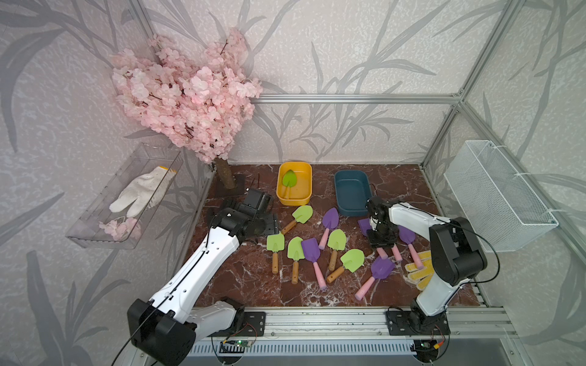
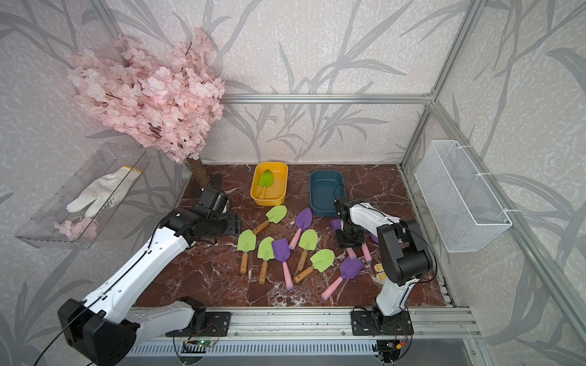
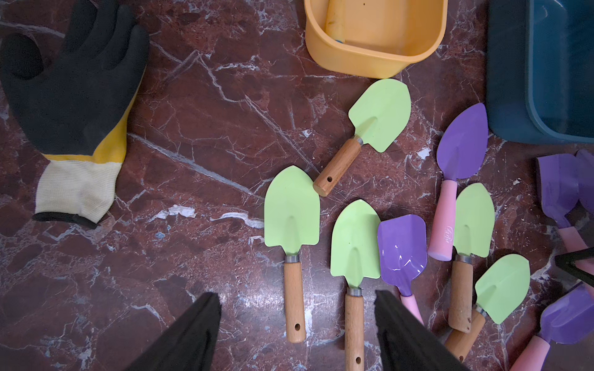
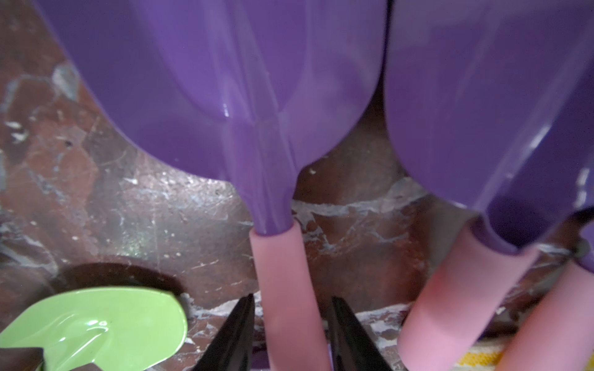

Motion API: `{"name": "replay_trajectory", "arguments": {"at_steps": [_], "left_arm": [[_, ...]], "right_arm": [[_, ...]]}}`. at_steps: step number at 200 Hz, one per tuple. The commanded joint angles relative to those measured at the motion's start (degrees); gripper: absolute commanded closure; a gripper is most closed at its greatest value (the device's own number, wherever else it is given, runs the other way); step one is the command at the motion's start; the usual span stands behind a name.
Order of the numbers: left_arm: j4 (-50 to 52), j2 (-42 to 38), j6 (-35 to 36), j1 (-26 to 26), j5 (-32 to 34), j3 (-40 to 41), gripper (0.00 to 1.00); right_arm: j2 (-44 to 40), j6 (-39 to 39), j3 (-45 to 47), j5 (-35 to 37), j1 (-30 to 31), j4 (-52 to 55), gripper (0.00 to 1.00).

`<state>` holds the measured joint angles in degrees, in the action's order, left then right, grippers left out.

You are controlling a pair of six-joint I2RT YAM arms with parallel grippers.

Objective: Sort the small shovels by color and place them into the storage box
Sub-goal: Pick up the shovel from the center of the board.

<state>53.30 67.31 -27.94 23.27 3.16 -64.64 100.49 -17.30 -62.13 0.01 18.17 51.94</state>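
Several small shovels lie scattered on the marble table: green ones with wooden handles [image 1: 295,248] [image 3: 292,208] and purple ones with pink handles [image 1: 310,248] [image 2: 350,267]. One green shovel [image 1: 289,179] lies in the yellow storage box [image 1: 293,200]; the blue box [image 1: 348,210] holds nothing. My right gripper [image 1: 382,245] [image 4: 291,308] is low over a purple shovel [image 4: 225,80], its fingers on either side of the pink handle with a thin gap each side. My left gripper [image 1: 268,223] [image 3: 297,308] hangs open above the table left of the green shovels, holding nothing.
A black and yellow glove [image 3: 70,96] lies on the table to the left. A yellow dotted glove [image 1: 418,269] lies by the right arm. A blossom tree [image 1: 190,104] stands at the back left. A clear shelf [image 1: 95,228] and a wire basket [image 1: 498,196] hang on the side walls.
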Motion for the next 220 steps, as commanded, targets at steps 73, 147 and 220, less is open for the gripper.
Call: {"name": "replay_trajectory", "arguments": {"at_steps": [73, 147, 220], "left_arm": [[0.84, -0.72, 0.96, 0.25, -0.04, -2.41, 0.21], [1.42, -0.97, 1.14, 0.29, 0.01, -3.56, 0.22], [2.86, -2.46, 0.70, 0.24, 0.67, -3.66, 0.22]], "right_arm": [[0.55, 0.25, -0.54, 1.82, 0.23, 0.29, 0.71], [-1.96, 1.08, -0.94, 1.27, 0.72, 1.85, 0.74], [-4.31, 1.57, -2.00, 0.68, 3.39, 3.41, 0.78]]}}
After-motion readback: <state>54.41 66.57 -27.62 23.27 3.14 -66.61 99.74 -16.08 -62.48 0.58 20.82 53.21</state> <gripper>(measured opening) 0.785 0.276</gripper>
